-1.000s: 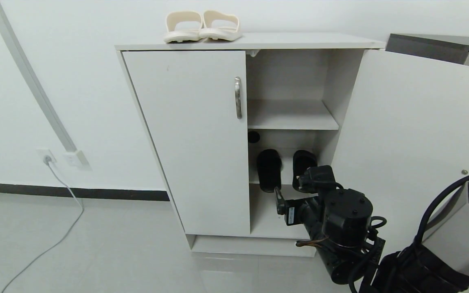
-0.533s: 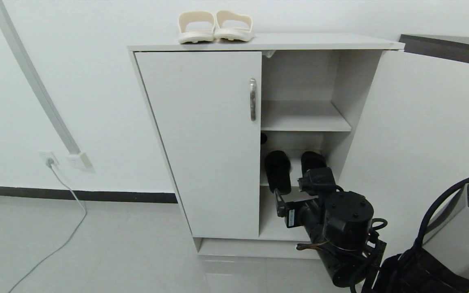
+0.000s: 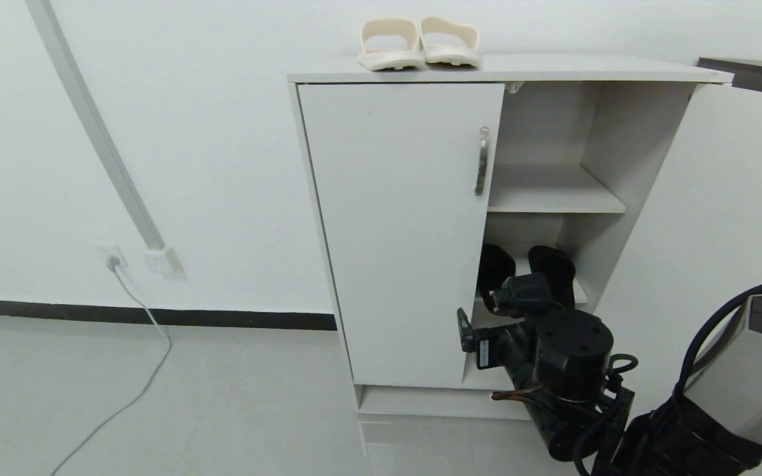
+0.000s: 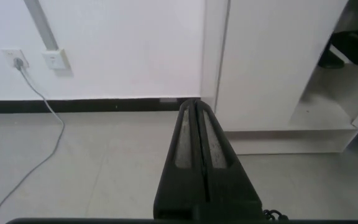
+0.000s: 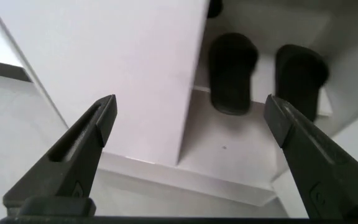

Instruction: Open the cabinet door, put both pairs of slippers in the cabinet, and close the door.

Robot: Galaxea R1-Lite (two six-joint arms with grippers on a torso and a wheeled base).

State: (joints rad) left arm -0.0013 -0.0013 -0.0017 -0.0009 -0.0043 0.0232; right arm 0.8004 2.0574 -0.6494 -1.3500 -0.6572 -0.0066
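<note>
The black slippers [image 3: 553, 271] lie side by side on the lower shelf of the cabinet [image 3: 401, 231], their long axes running front to back. The right door [image 3: 718, 231] hangs open. The right gripper [image 5: 190, 106] hangs just outside that opening, fingers spread wide, holding and touching nothing. The black pair is near it, at about 12 o'clock. The cream slippers [image 3: 421, 43] sit paired on the cabinet top, well apart at about 11 o'clock. The left gripper [image 4: 196, 109] is pressed together, empty, above the floor.
</note>
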